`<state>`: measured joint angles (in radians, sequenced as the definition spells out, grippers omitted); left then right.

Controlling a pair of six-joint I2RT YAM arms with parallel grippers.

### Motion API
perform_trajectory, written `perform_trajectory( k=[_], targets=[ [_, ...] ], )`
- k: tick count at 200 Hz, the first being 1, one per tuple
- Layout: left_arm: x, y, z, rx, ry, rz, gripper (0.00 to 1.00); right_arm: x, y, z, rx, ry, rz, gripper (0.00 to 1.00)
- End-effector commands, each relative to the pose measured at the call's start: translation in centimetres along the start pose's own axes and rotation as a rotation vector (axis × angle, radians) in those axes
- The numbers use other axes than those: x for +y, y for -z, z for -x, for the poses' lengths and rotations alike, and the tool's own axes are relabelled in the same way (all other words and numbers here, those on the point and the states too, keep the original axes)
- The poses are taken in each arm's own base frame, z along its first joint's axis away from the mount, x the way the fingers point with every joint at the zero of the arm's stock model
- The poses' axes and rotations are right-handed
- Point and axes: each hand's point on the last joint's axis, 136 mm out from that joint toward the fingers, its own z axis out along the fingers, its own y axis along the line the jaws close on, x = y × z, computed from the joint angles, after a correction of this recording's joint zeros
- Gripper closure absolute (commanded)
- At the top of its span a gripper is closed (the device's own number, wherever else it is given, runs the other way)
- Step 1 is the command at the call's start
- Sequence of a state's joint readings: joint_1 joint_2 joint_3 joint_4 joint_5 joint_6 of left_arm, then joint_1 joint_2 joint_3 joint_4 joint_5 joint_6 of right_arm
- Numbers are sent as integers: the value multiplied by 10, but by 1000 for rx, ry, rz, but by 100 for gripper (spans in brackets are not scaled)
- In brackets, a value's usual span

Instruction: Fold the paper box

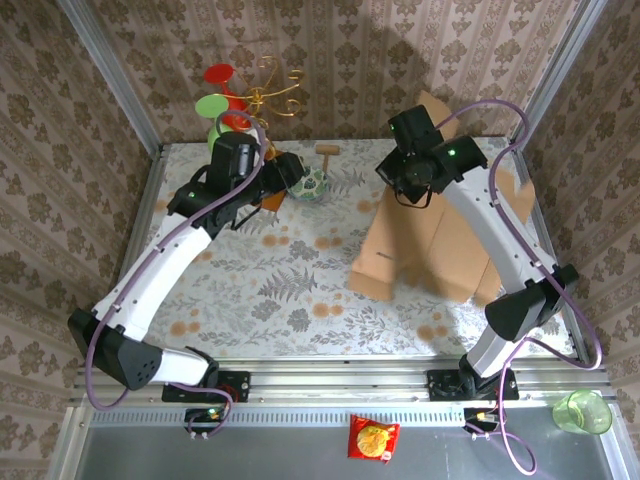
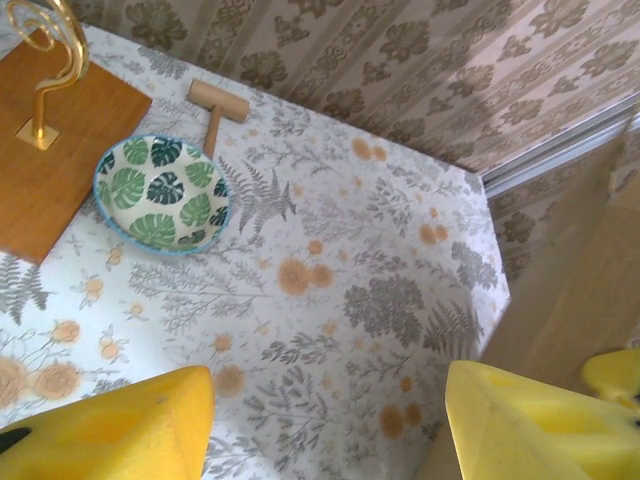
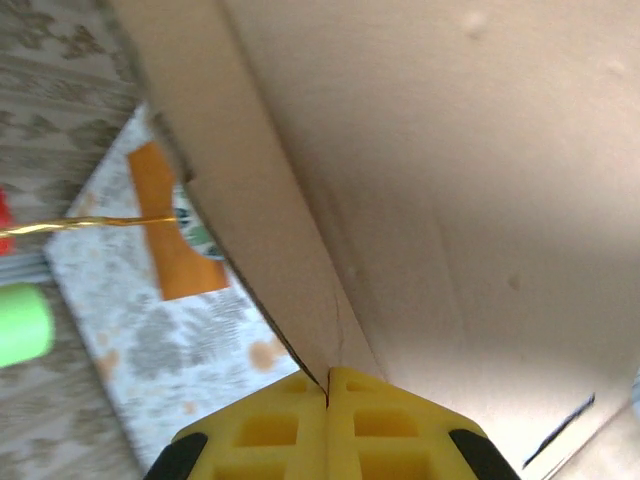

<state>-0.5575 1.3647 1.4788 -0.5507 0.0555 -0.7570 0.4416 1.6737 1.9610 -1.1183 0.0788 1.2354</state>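
The left gripper (image 2: 330,400) is positioned over the rear left area of the table (image 1: 280,290), with its yellow fingers (image 2: 120,430) spread apart and nothing between them. Below and ahead of it, the left wrist view shows a reddish-brown wooden board (image 2: 70,150) carrying a gold wire stand (image 2: 45,60). A leaf-patterned bowl (image 2: 163,193) lies just beside the board's right edge, and a small wooden mallet (image 2: 218,105) lies near the bowl toward the back wall. The paper box (image 1: 410,250) occupies the right half of the table, partly erected, with one panel raised toward the rear right corner and lower flaps resting on the surface. The right gripper (image 3: 327,382) is located at the upper left part of the box. Its two yellow fingers are closed almost fully together, and their tips contact the cardboard where a flap meets the main panel at a crease. A thin layer of cardboard is most likely pinched between them.
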Motion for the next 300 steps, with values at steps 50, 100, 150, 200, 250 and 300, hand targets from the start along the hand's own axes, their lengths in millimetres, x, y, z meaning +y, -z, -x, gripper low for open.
perform_trajectory(
  k=[50,100,150,200,250,300],
  targets=[
    [20,42,14,-23,-60,36,37,65,7,15,109,-398,235,100],
    [16,51,36,-5,124,-32,38,67,-13,31,103,-432,394,100],
    [-7,32,20,108,370,-35,37,64,-27,43,84,-474,500,100],
    [-8,8,-5,143,672,-29,38,62,-35,41,119,-495,512,100],
    [-15,-19,-2,144,718,-48,38,59,-38,37,141,-495,502,100],
    [-18,-31,-5,168,726,-47,38,53,-39,32,151,-499,491,100]
  ],
)
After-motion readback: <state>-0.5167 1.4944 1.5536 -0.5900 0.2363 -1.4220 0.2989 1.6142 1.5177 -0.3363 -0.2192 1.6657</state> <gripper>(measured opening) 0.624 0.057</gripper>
